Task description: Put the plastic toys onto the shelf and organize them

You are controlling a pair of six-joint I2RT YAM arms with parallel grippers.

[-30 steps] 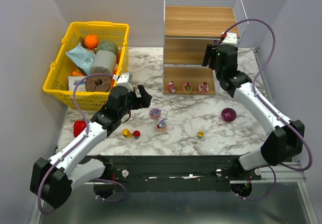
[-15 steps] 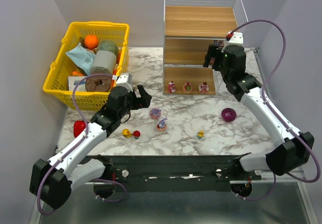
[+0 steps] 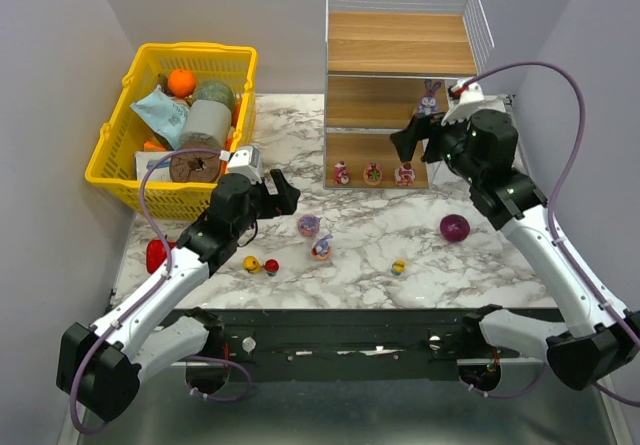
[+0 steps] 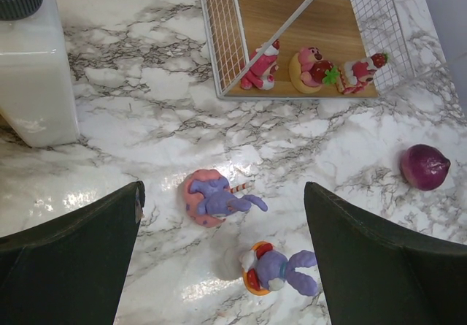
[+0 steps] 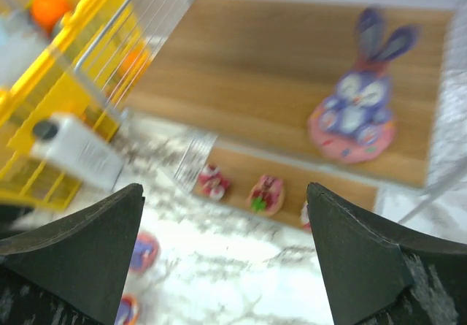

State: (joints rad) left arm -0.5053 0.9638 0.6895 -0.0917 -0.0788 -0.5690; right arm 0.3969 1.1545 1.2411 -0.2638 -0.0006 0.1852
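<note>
The shelf (image 3: 398,41) stands at the back right. A purple bunny toy (image 3: 430,95) stands on its middle board, and it also shows in the right wrist view (image 5: 354,109). Three pink-red toys (image 3: 373,173) sit on the bottom board (image 4: 292,7). Two purple bunny toys (image 3: 309,226) (image 3: 321,248) lie on the table, and both show between my left fingers (image 4: 215,199) (image 4: 281,270). Three small dolls (image 3: 252,263) (image 3: 271,267) (image 3: 398,267) lie nearer the front. My left gripper (image 3: 286,191) is open above the two bunnies. My right gripper (image 3: 420,137) is open and empty in front of the shelf.
A purple ball (image 3: 454,228) lies right of the toys. A red pepper-shaped item (image 3: 157,255) lies at the left edge. A yellow basket (image 3: 108,153) full of items stands at the back left. A white bottle (image 4: 33,62) shows left of the shelf.
My right gripper has drawn back out of the shelf's middle tier, up and toward me, and the purple bunny now stands alone there. The left arm has barely moved.
</note>
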